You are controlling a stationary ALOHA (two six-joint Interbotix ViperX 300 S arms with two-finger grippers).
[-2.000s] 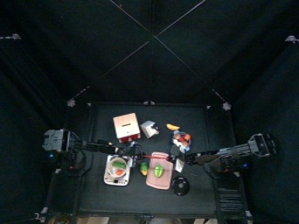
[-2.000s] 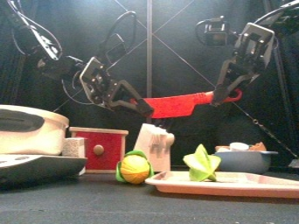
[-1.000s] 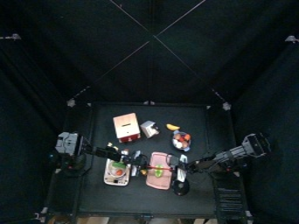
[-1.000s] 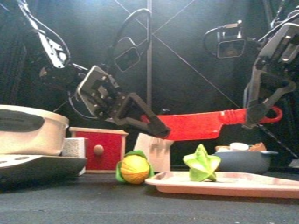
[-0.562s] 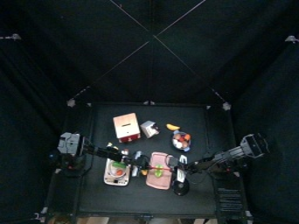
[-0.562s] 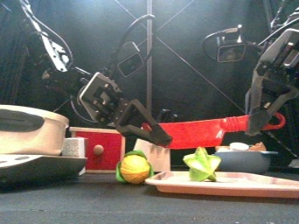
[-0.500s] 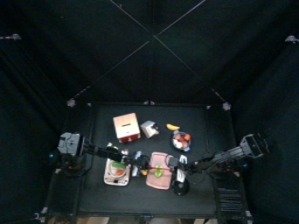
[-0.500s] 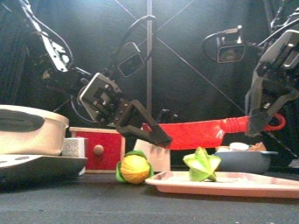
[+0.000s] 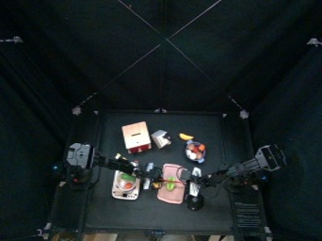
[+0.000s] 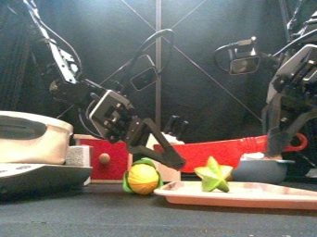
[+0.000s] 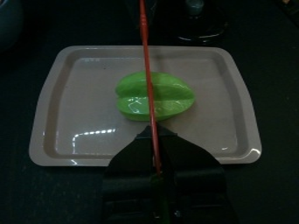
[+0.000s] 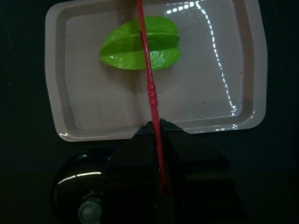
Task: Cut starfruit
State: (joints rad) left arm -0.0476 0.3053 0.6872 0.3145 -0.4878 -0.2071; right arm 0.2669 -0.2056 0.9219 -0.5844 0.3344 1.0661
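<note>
Starfruit (image 10: 213,175) sits on pink tray (image 10: 247,195) at lower right of the front view, just right of a yellow-green round fruit (image 10: 143,177). Red knife (image 10: 229,150) hangs level above it (blade edge-on across the fruit in both wrist views), left gripper (image 10: 165,154) clamped on one end, right gripper (image 10: 280,139) clamped on the other. Red box (image 10: 104,156) and white pot (image 10: 33,137) stand at left.

Your starfruit (image 11: 155,96) is small, glossy, yellow-green, ribbed and whole, with no cut showing. You see it resting on the pale pink tray (image 11: 70,122), near the tray's middle. In the front view its ridges (image 10: 213,174) point up like a star.
</note>
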